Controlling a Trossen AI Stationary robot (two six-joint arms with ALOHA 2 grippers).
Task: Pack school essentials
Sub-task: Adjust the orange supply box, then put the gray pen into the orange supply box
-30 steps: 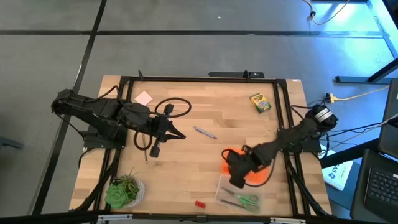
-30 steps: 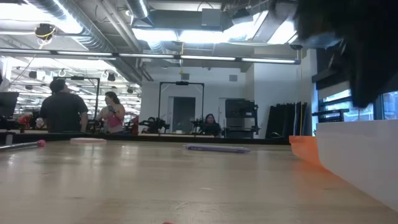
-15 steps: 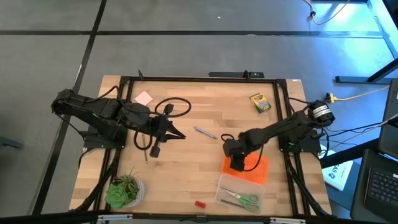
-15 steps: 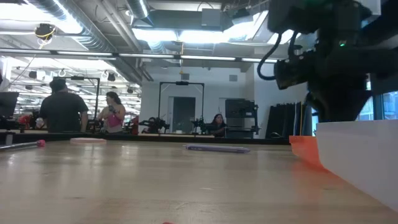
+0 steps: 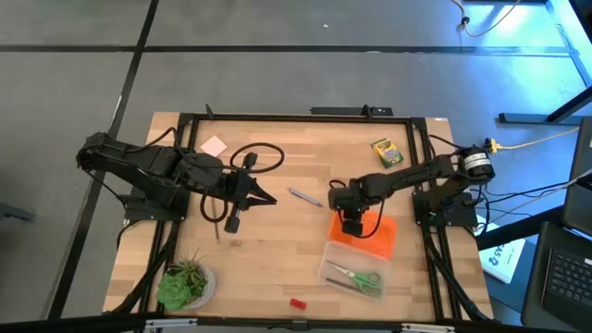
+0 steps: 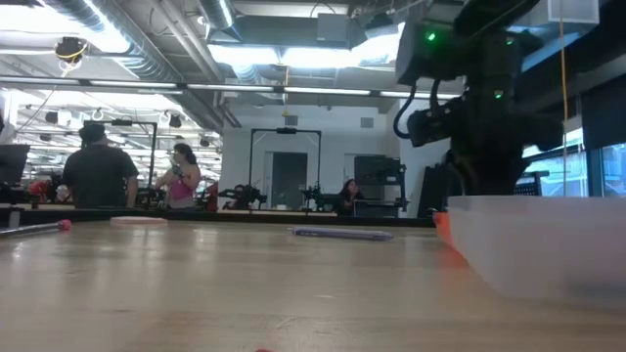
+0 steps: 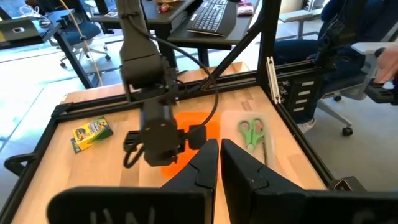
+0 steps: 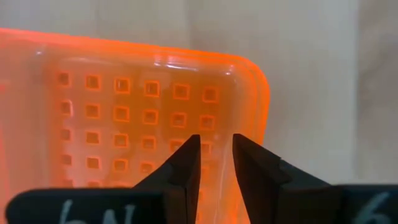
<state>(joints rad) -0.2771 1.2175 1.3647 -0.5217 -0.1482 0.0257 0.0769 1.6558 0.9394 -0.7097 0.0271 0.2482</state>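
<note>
Right gripper hanging over orange perforated basket, fingers a little apart, basket edge between them in the wrist view, contact unclear. Left gripper pressed shut, parked at table's left. Green-handled scissors lying inside clear plastic box, just beside basket. Crayon box, purple pen, pink note pad, red eraser scattered on wooden table

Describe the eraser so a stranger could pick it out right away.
Start at the wooden table and go to its near edge, between the potted plant and the clear plastic box holding the scissors. The eraser lies there alone on bare wood: a tiny red block, the only red item and the smallest thing on the table.
</note>
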